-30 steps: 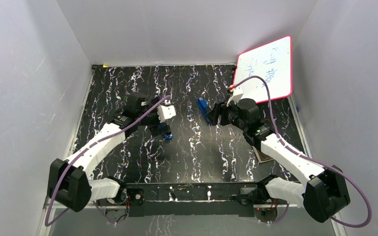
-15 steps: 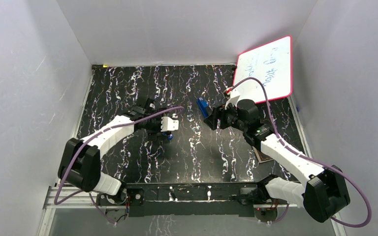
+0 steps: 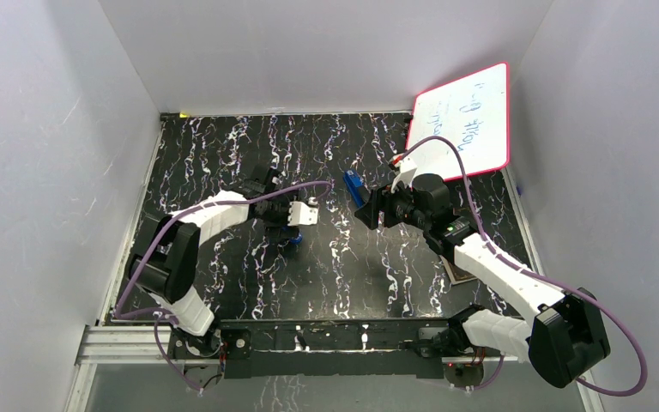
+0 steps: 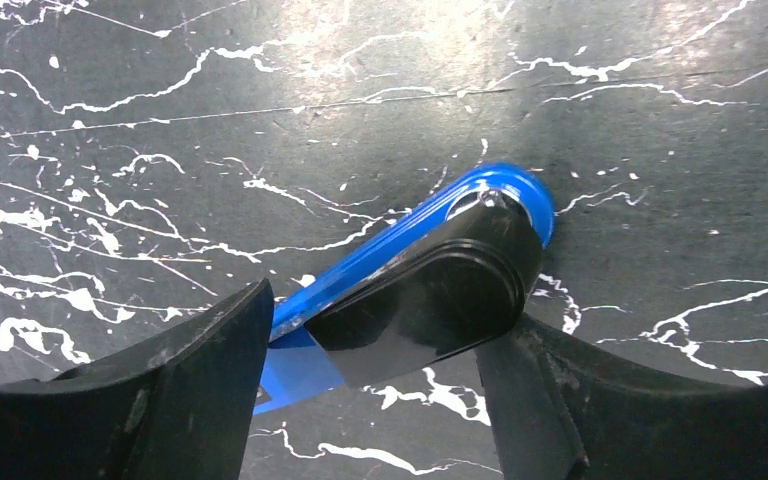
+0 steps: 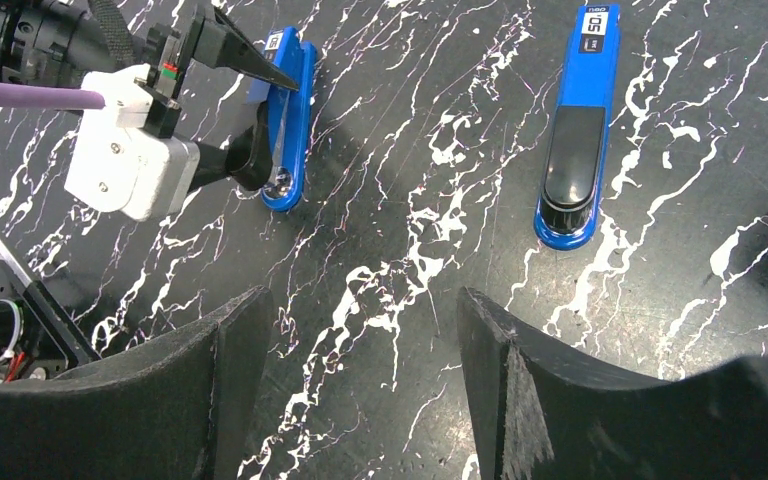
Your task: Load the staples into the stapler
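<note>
the left gripper (image 4: 380, 320) is down at the black table veined with white marbling (image 3: 335, 275), left of its middle, and its two black fingers (image 4: 160, 400) stand on either side of a blue stapler with a glossy black top pad (image 4: 420, 295). the stapler lies on the table surface, slanting across the left wrist view, its rounded blue nose pointing away from the wrist and its rear end tucked in at the edge of the left-hand finger. both fingers sit close against the stapler's sides, but i cannot tell whether they are already clamped on it or only bracketing it. seen from the right wrist, the same stapler (image 5: 288, 110) lies between those fingers, with the white camera housing (image 5: 125, 165) of the left wrist just beside it. the right gripper (image 5: 362, 305) hangs above the table near the centre with its fingers spread wide apart and nothing between them. ahead of it, well apart from the first, a second blue stapler with a black pad and a small white label at its far end (image 5: 575, 130) lies flat on the table, touched by neither arm. a white board with a red rim (image 3: 463, 120) leans in the far right corner.
</note>
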Robot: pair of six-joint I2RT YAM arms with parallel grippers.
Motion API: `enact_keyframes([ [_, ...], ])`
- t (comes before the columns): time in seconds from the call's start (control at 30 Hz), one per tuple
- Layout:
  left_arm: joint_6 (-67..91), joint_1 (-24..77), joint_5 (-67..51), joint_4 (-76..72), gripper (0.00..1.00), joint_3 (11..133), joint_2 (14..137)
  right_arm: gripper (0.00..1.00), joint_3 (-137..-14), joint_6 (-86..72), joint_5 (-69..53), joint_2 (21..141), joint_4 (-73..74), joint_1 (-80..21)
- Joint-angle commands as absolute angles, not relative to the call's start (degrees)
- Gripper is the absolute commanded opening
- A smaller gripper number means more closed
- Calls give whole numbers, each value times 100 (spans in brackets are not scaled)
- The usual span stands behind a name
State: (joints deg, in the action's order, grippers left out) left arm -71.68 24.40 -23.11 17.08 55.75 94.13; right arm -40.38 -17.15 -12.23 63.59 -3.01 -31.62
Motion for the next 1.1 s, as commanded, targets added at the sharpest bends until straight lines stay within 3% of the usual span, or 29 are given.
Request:
enact_keyframes([
  [0.0, -7189, 2448, -2272, 1736, 68, 5904, 9427, 75, -4043, -1643, -1301, 6385, -397, -3159],
  [0.47, -6089, 2699, -2181, 1749, 55, 5933, 9240, 75, -4034, -1726, -1306, 6502, -382, -3164],
  [0.63, -5357, 2805, -1951, 1749, 44, 6187, 9403, 75, -3978, -1800, -1225, 6526, -369, -3162],
  [0.77, -4774, 2903, -1832, 1745, 41, 6338, 9493, 75, -3932, -1936, -1152, 6572, -407, -3159],
  [0.9, -4294, 2965, -1751, 1802, 44, 6511, 9637, 75, -3889, -2071, -1017, 6599, -447, -3162],
  [1.07, -4656, 3041, -1923, 1953, 63, 6407, 9633, 75, -3893, -2099, -1027, 6626, -441, -3164],
])
